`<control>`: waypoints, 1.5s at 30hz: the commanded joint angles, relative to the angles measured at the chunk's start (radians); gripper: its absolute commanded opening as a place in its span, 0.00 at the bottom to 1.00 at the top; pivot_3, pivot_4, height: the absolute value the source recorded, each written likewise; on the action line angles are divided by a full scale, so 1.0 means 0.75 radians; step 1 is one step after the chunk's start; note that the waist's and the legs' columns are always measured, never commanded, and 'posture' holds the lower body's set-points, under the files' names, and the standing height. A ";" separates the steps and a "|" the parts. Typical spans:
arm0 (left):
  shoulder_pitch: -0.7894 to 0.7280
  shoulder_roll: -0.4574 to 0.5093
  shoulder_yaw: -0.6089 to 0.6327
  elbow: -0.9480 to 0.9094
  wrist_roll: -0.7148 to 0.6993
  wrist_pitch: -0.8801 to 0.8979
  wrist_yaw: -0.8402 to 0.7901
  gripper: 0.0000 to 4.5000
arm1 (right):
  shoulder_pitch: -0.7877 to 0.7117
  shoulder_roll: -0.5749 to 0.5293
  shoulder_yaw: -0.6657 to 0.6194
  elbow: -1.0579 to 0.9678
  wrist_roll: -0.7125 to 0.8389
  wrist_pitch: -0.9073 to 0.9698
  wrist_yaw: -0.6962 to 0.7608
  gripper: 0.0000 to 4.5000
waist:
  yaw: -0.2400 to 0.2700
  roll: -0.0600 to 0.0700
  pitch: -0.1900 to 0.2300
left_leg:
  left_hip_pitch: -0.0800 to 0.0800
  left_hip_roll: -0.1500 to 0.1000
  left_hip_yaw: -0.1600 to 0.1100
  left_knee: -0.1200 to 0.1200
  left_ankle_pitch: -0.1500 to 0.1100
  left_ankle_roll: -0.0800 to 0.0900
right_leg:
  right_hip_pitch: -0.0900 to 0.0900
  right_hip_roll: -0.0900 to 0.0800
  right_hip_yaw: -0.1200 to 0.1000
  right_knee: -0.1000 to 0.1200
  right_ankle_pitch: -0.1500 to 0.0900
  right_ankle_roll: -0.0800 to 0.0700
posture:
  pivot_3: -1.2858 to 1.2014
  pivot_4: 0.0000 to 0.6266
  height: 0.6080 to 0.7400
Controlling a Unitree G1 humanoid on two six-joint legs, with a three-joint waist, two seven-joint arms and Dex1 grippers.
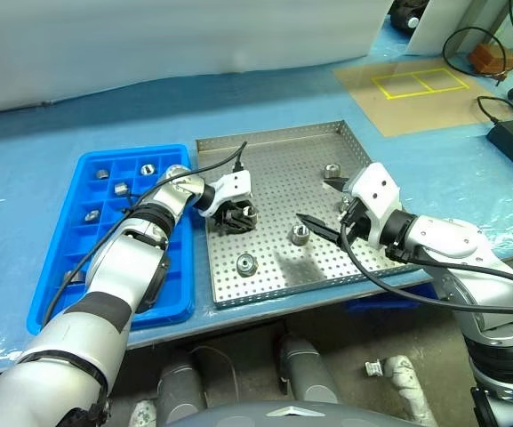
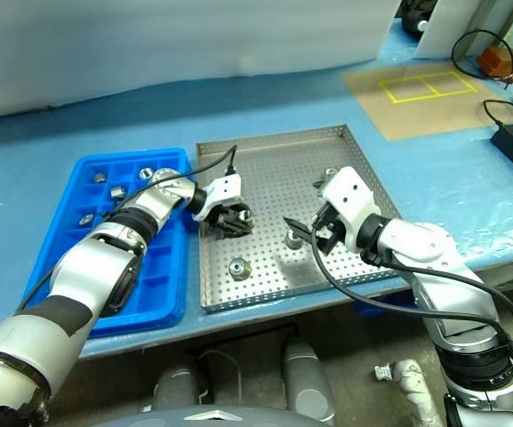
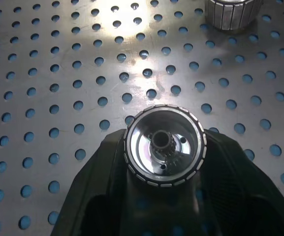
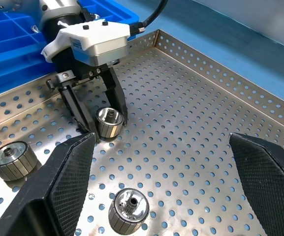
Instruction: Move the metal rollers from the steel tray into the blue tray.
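The steel tray (image 1: 274, 156) is the landmark here, and it lies on a blue table cover (image 1: 105, 124). Near its front rim one roller (image 1: 246, 263) stands alone on the perforated floor. A little further in, the right gripper (image 1: 323, 206) hovers over the right part of the tray with its fingers wide apart and nothing between them; a roller (image 1: 299, 234) stands just below its tip. At about the same depth, on the left part of the tray, the left gripper (image 1: 236, 216) points down and its two fingers are closed around a roller (image 4: 109, 122), which stands on the tray floor. Near the far right corner another roller (image 1: 332, 171) stands. Beside the tray's left rim lies the blue tray (image 1: 60, 267), and several rollers (image 1: 149, 168) sit in its far compartments.
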 commanded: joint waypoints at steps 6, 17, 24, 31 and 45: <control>-0.010 0.001 0.022 -0.013 -0.008 -0.008 0.019 0.54 | 0.015 -0.038 -0.015 -0.040 0.057 -0.008 0.028 1.00 | 0.001 0.000 0.000 | 0.000 0.000 0.000 0.000 0.000 0.000 | 0.000 0.000 0.000 0.000 0.000 0.000 | 0.22 0.24 1.00; -0.022 0.050 0.114 -0.041 -0.102 0.024 -0.032 0.41 | -0.012 -0.044 0.010 0.005 0.059 -0.041 0.041 1.00 | 0.003 0.000 0.000 | 0.000 0.000 0.000 0.000 0.000 0.000 | 0.000 0.000 0.000 0.000 0.000 0.000 | 0.25 0.24 1.00; -0.019 0.188 0.265 -0.172 -0.263 0.121 -0.176 0.41 | -0.098 -0.013 0.093 0.137 0.040 -0.140 0.092 1.00 | 0.013 0.000 0.000 | 0.000 0.001 0.000 -0.001 0.000 0.000 | 0.000 0.000 -0.001 0.000 0.000 0.000 | 0.30 0.24 1.00; 0.281 0.450 0.344 -0.712 -0.416 0.377 -0.283 0.41 | -0.261 0.066 0.230 0.374 0.011 -0.303 0.211 1.00 | 0.052 0.002 0.001 | 0.005 0.003 0.002 -0.008 0.001 -0.003 | -0.002 0.001 -0.001 0.001 0.000 -0.001 | 0.38 0.24 1.00; 0.998 0.710 0.593 -1.573 -0.603 0.804 0.091 0.41 | -0.635 0.341 0.420 0.966 -0.092 -0.683 0.529 1.00 | 0.288 0.004 0.003 | 0.004 0.004 0.001 -0.022 0.009 -0.016 | -0.005 -0.002 -0.008 0.004 -0.002 -0.004 | 0.53 0.24 1.00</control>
